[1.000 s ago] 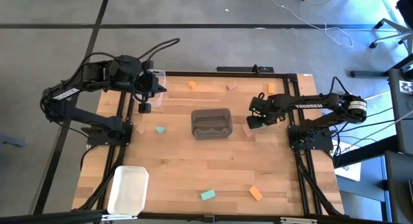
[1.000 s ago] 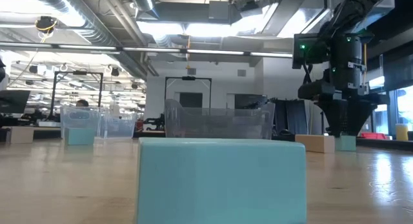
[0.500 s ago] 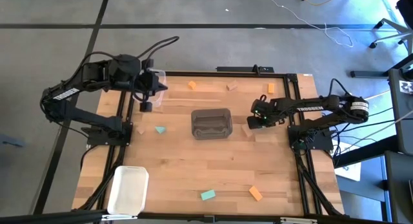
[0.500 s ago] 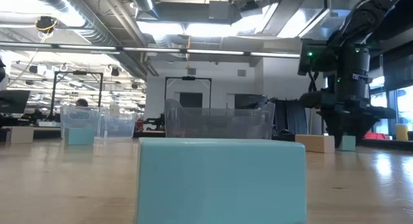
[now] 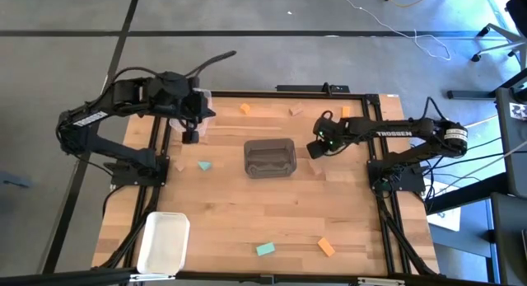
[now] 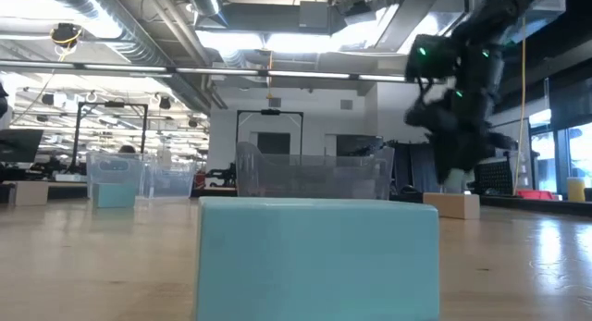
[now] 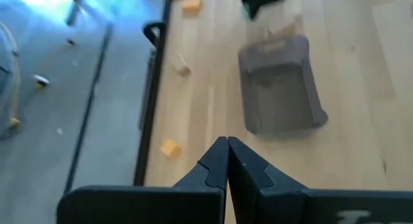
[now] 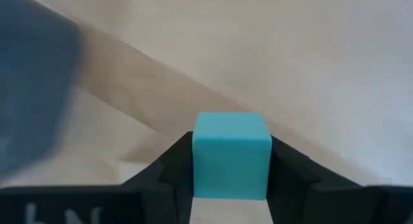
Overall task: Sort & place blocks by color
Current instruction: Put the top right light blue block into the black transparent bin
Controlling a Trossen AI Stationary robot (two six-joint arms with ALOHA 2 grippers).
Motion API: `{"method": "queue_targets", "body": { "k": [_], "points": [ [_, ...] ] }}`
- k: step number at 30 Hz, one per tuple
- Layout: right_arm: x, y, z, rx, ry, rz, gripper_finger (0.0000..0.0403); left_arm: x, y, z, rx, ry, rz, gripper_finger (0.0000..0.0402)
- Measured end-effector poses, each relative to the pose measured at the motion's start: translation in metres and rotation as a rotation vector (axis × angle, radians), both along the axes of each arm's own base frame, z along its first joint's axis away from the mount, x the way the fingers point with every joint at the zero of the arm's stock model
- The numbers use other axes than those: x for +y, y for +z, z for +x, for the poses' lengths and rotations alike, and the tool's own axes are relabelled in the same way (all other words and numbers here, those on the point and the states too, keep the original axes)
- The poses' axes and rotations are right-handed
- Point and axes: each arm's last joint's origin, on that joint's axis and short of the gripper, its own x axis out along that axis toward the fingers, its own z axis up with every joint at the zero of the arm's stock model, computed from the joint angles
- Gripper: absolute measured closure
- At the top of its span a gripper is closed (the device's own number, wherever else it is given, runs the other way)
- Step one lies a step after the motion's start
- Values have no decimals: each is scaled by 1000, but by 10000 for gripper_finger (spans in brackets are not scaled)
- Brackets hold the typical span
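The right gripper [image 5: 315,147] hangs above the table's right half, just right of the dark grey bin [image 5: 269,157] at the centre, and the right wrist view shows a teal block [image 8: 231,156] clamped between its two dark fingers [image 8: 170,162], lifted off the wood. A tan block [image 5: 315,166] lies on the table just near of that gripper; in the low view it shows as a pale block [image 6: 452,205] under the raised arm. The left gripper [image 5: 190,136] hovers at the far left, beside a clear bin [image 5: 202,105] at the table's far edge; its fingers [image 7: 216,166] are pressed fully together with nothing between them. The other blocks are scattered: an orange block [image 5: 244,110], a tan one [image 5: 296,111] and another orange one [image 5: 346,113] along the far edge; a tan block [image 5: 179,165] and a teal block [image 5: 203,166] left of the grey bin; a teal block [image 5: 265,249] and an orange block [image 5: 326,247] near the front edge. A white bin [image 5: 163,241] sits at the near left corner.
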Motion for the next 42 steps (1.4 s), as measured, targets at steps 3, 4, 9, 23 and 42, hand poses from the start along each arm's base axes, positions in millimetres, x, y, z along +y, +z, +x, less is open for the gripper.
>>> {"method": "queue_targets", "body": {
  "k": [3, 4, 9, 23, 42],
  "points": [
    [-2, 17, 6, 8, 77, -28, 266, 0, -3, 3, 44, -1, -33, 401],
    [-3, 25, 10, -2, 104, -42, 266, 1, -2, 6, 38, 4, -40, 401],
    [-8, 66, 25, -63, 271, -125, 266, 0, -1, 6, 53, 8, -89, 401],
    [4, 96, 89, -315, 715, -191, 266, -2, -3, 7, 44, 17, -212, 401],
    [11, -15, 140, -60, 915, -100, 266, -2, -3, 6, 46, 21, -217, 401]
  ]
}}
